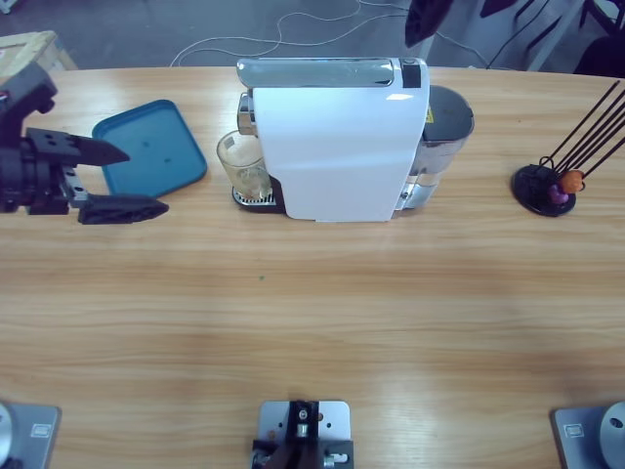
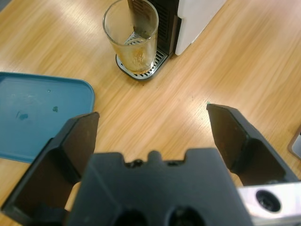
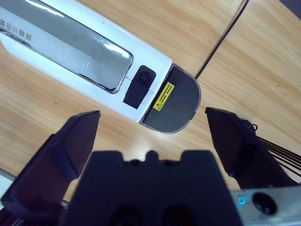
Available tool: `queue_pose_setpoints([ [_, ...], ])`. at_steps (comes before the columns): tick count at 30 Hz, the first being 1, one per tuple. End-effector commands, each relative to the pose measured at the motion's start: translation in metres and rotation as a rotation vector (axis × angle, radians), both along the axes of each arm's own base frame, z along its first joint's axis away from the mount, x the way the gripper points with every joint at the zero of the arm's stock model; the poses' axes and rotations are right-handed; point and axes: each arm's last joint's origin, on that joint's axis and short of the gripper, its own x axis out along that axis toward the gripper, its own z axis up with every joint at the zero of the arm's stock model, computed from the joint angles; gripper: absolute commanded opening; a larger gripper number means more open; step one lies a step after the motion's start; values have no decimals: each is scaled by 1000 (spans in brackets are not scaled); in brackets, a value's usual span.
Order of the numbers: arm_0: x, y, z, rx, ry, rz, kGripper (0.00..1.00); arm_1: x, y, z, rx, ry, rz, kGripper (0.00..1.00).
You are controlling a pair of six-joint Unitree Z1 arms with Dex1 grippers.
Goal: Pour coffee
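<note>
A small clear glass tumbler (image 1: 242,164) stands on the drip grate at the left end of the white coffee machine (image 1: 337,147). The coffee (image 2: 137,59) is a shallow light-brown layer in the bottom of the glass (image 2: 131,33), under the spout. My left gripper (image 1: 146,181) hovers at the table's far left, open and empty, with its jaws pointing at the glass. The wrist view shows the left gripper (image 2: 151,113) still a good way short of it. My right gripper (image 3: 151,114) is open and empty, high over the machine's top (image 3: 70,47) and its grey tank lid (image 3: 171,106).
A blue tray (image 1: 151,147) lies flat just left of the glass, beside my left gripper. A black capsule stand (image 1: 547,186) with a few coloured capsules is at the back right. A cable (image 3: 225,37) runs behind the machine. Bare wood fills the table's front half.
</note>
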Motion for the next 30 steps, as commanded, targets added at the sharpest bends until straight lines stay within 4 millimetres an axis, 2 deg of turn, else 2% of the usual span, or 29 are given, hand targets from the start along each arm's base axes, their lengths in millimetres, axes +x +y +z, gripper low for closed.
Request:
queue_pose_setpoints([
  [1,-8,5,-9,7,18,9,996,5,8,-17,-55,40,-9,1000],
  [7,-8,5,-8,6,12,10,996,9,10,-19,-67,29,-16,1000],
  [11,-6,3,-14,24,35,11,996,15,14,-20,-56,15,-16,1000],
  [16,-9,6,-13,22,28,13,996,5,7,0,-25,-29,-18,1000],
  [20,-14,9,-11,15,17,12,996,-21,-9,16,-17,-46,-6,1000],
  [24,-20,14,-13,14,18,11,996,-63,-37,22,23,-82,-14,1000],
  [27,-22,15,-13,10,15,10,996,-94,-55,9,53,-89,-30,1000],
  [30,-26,18,-7,-6,-9,10,996,-128,-70,-19,60,-90,8,1000],
])
